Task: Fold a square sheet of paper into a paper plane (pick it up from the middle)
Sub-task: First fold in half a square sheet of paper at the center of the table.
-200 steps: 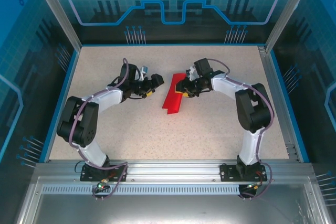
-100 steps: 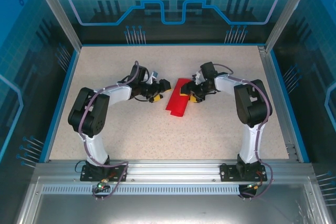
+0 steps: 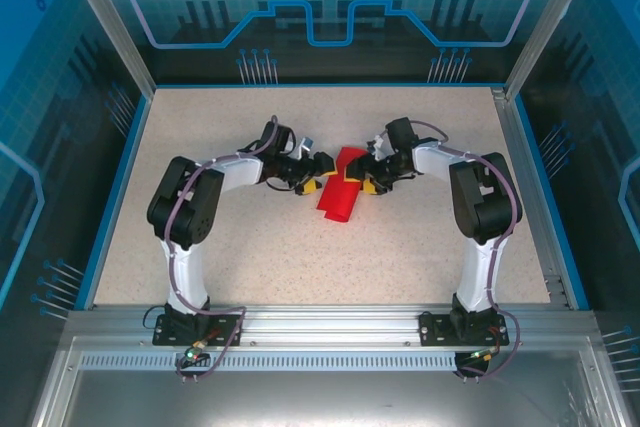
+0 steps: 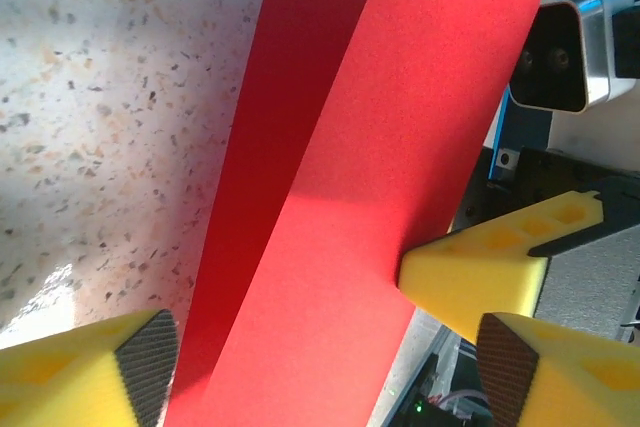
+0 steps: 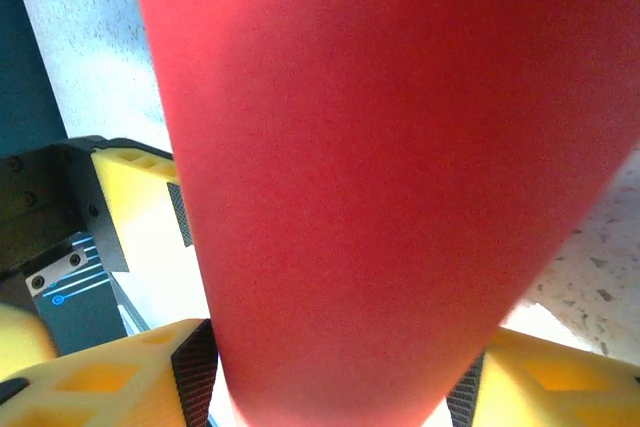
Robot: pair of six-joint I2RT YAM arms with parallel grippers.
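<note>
The red square sheet of paper [image 3: 339,197] lies mid-table, folded into a long strip. In the left wrist view the sheet [image 4: 370,177] has a bright upper flap raised over a darker layer flat on the table. My left gripper [image 3: 318,177] stands at its left edge, open, with the strip between its wide-set fingers [image 4: 325,377]. My right gripper [image 3: 361,183] is at the right edge, open; the red sheet [image 5: 370,147] arches between its pads [image 5: 330,392]. One right finger [image 4: 470,272] touches the flap's edge.
The speckled table [image 3: 250,257] is bordered by a blue rim [image 3: 115,197] and glass walls. Both arms reach inward from their bases at the near rail [image 3: 330,327], elbows bent outward at left and right.
My left arm has swung right up to the paper and its jaws have narrowed a little. The right jaws have widened. The paper has shifted slightly right and toward the near rail.
</note>
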